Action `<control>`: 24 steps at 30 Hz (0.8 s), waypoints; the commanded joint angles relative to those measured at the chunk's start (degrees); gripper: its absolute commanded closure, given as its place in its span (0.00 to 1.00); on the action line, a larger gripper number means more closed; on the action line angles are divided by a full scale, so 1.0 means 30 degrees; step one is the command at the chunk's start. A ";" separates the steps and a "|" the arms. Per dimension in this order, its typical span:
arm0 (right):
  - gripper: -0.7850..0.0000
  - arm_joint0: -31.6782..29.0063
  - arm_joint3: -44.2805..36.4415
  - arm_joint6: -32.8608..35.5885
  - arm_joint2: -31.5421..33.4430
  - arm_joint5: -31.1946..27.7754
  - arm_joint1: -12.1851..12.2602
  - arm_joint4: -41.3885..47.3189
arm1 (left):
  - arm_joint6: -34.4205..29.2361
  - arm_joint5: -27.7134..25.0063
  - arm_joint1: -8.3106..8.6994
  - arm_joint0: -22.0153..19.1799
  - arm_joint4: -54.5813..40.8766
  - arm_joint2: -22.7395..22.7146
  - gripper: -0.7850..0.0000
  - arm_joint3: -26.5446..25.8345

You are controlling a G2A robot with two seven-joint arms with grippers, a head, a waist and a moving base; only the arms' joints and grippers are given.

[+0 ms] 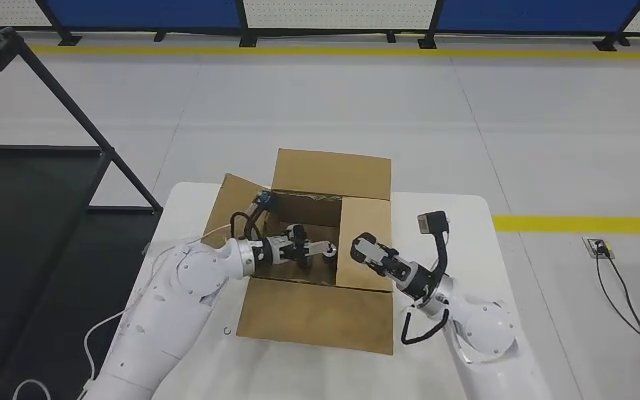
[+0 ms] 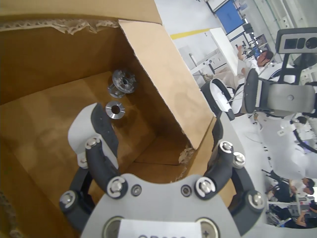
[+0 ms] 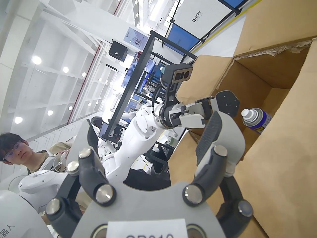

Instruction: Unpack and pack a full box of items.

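The left pincer (image 1: 300, 247) hangs over the open mouth of the cardboard box (image 1: 315, 320), its jaws wide apart and holding nothing. In its own wrist view, one of its fingers (image 2: 101, 125) is inside the box, while the other sits on the far side of the upright side flap (image 2: 158, 58), so the flap stands between the two. Just beyond the tip of the inner finger a small metal ring (image 2: 114, 110) lies on the box floor. A little farther ahead of the pincer is a flanged metal hub (image 2: 121, 82), near the ring but apart from it. A blue spray can (image 3: 257, 120) with a white cap also lies in the box, below and beside this pincer.

The right pincer (image 3: 151, 134) is over the same flap, just outside the box's opening and facing the left one. Its jaws are also spread and empty.

With items in the box and none seen on the table (image 1: 440, 215), the unpacking step seems to be in hand. The next move probably calls for the left pincer to clear the flap, bring both fingers inside, lower onto the ring and close on it.
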 commanded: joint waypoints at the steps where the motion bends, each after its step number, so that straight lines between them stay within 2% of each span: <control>1: 0.00 -0.0174 -0.0128 0.0091 0.0094 -0.0222 0.0065 0.0120 | -0.0646 0.0337 -0.0146 -0.0329 -0.1014 0.0285 0.00 0.0401; 9: 0.00 -0.1079 -0.0667 0.0553 0.0595 -0.1091 0.0371 0.0561 | -0.2039 0.0931 -0.0962 -0.1809 -0.3758 0.1763 0.00 0.2641; 24: 0.00 -0.2066 -0.1355 0.1361 0.1072 -0.2382 0.0872 0.1644 | -0.2754 -0.1025 -0.2737 -0.3708 -0.7418 0.3870 0.00 0.7053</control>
